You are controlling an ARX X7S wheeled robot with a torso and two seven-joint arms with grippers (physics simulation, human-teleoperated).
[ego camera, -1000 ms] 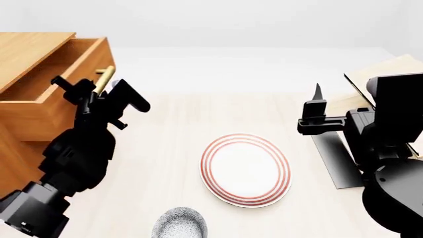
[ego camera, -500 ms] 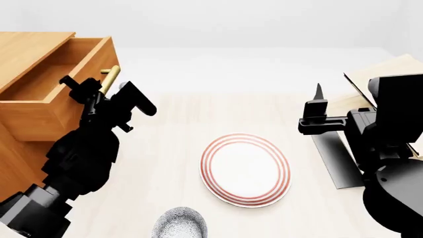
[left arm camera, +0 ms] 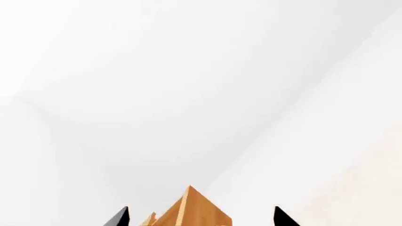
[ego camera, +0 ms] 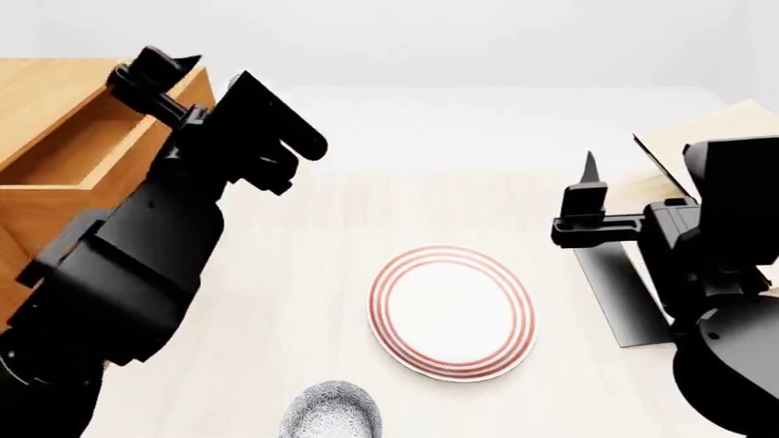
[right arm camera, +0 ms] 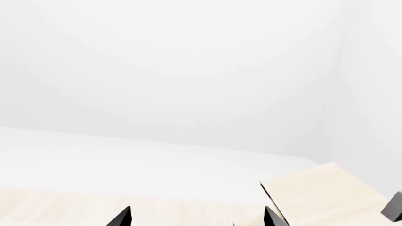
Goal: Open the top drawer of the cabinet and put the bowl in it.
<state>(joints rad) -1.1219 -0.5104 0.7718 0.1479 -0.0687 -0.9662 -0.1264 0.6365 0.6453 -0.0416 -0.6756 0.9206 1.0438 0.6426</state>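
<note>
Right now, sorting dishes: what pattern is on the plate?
Red concentric rings on the white plate, clearest in the head view.

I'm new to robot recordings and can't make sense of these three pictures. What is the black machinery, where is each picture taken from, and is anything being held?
These are simulator renders of a two-armed robot. The wide picture comes from its head camera, looking down over both arms. The black shape at that picture's left is the left arm, ending in the left gripper; the right gripper is opposite. The other two pictures come from small cameras near each gripper, which is why black fingertips poke in at the edge.

On the pale table lie a red-ringed plate and, at the near edge, a speckled bowl. At the left stands a wooden cabinet with its top drawer pulled open. A pale rack stands behind the right arm.

Nothing is held: both grippers are open and empty.
</note>
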